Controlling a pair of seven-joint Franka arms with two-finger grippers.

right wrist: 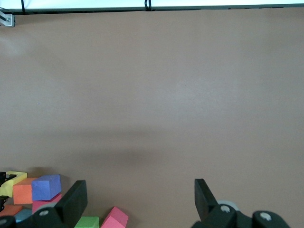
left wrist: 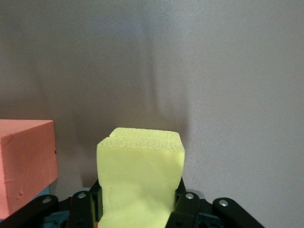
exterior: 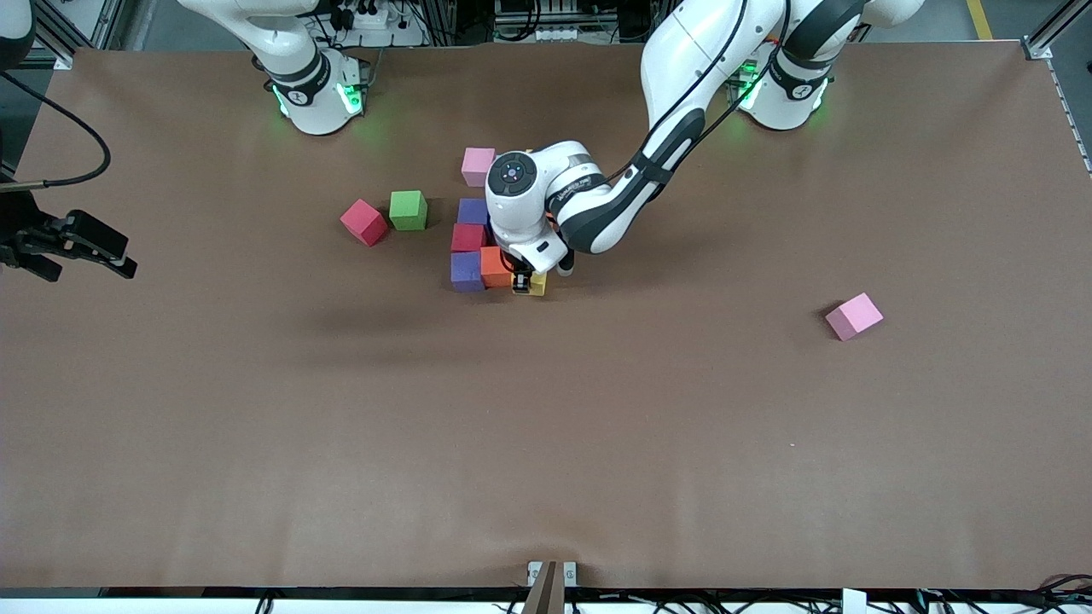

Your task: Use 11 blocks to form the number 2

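Note:
My left gripper [exterior: 526, 282] is shut on a yellow cube [exterior: 537, 285], low at the table beside an orange cube [exterior: 495, 267]. In the left wrist view the yellow cube [left wrist: 140, 166] sits between the fingers of the left gripper [left wrist: 140, 202], with the orange cube [left wrist: 23, 166] next to it. The orange cube adjoins a purple cube [exterior: 467, 271], a red cube [exterior: 468, 237] and a second purple cube [exterior: 472, 211]. The left arm hides the rest of this group. My right gripper [right wrist: 140, 190] is open and empty, high over the table; it shows at the right arm's end [exterior: 85, 247].
A pink cube [exterior: 478, 165] lies just farther from the front camera than the group. A loose red cube [exterior: 364, 222] and a green cube [exterior: 408, 210] lie toward the right arm's end. Another pink cube [exterior: 853, 315] lies alone toward the left arm's end.

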